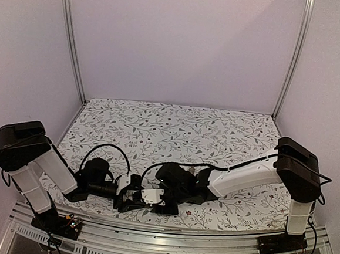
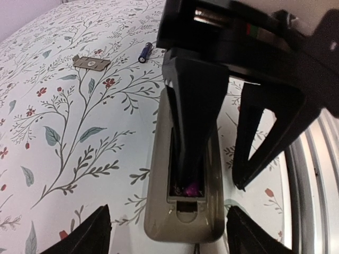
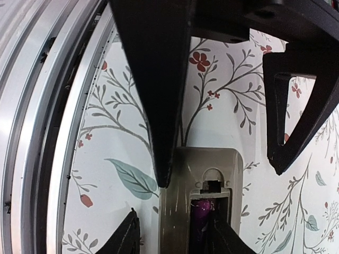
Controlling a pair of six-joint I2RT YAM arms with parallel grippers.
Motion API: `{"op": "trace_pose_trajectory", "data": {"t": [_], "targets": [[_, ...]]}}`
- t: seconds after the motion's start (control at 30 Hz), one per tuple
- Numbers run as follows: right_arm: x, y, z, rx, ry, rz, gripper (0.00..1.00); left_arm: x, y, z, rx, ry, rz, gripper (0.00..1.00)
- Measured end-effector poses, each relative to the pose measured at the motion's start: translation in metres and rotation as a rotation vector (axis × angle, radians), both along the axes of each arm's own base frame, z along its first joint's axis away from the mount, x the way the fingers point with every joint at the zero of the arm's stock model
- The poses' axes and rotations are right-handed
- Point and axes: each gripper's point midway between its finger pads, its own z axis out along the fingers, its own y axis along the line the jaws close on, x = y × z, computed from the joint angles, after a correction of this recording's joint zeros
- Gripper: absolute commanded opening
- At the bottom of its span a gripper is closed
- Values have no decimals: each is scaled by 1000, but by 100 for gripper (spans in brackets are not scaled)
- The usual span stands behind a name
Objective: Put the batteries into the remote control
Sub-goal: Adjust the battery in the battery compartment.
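Top external view: both my grippers meet at the remote control (image 1: 150, 195)

A floral cloth (image 1: 175, 130) covers the table, with lilac walls (image 1: 183, 40) behind it and an aluminium rail (image 1: 208, 242) along the near edge. My left arm folds low from its base and reaches rightward. My right arm bends at the elbow and lies low toward the left, so my left gripper (image 1: 130, 199) and right gripper (image 1: 154, 197) face each other.

The remote control lies back up between my left fingers (image 2: 95, 230), which stand apart, with cloth showing on one side of it. My right gripper is spread too: one finger (image 2: 193, 106) reaches down into the dark battery recess (image 2: 173, 177), while the other finger (image 2: 254, 137) hangs outside the remote's edge.

At that inner fingertip something purple (image 2: 189, 188) shows in the recess. The finger hides most of it, so I cannot tell whether it is a battery. One loose battery (image 2: 145, 53) lies on the cloth well beyond my left fingertips, near a small flat grey plate (image 2: 91, 63). From above, my grippers cover most of the remote.
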Motion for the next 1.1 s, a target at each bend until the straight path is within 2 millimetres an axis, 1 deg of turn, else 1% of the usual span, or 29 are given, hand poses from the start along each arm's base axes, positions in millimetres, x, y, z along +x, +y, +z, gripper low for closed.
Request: {"op": "trace_pose_trajectory", "data": {"t": [0.17,0.33,0.37,0.4,0.5,0.53,0.67,0.77,0.87,0.97,1.1], "targets": [[5,-1,3,-29,-21,-26,37,-5,-1,2,-10,8,-28,75],[9,3,3,-81,-36,-27,29,-16,-2,-1,-8,26,-87,78],[9,3,4,-87,-38,-25,26,-17,-2,-1,-8,27,-96,79],[9,2,4,-91,-40,-22,22,-19,-2,-1,-9,28,-105,79],[6,2,3,-99,-42,-12,3,-21,-2,-1,-10,25,-119,78],[6,2,3,-101,-40,-12,0,-21,-2,-2,-8,25,-117,77],[5,3,4,-99,-40,-7,0,-20,-1,-6,6,22,-110,76],[5,3,3,-96,-39,-8,0,-18,-1,-9,18,17,-103,74],[4,3,3,-89,-34,-13,0,-16,-1,-9,20,4,-94,73],[4,3,3,-74,-32,-21,0,-14,-2,-5,7,-19,-94,74],[5,4,3,-57,-28,-35,0,-14,-2,4,-35,-64,-92,73]]}}
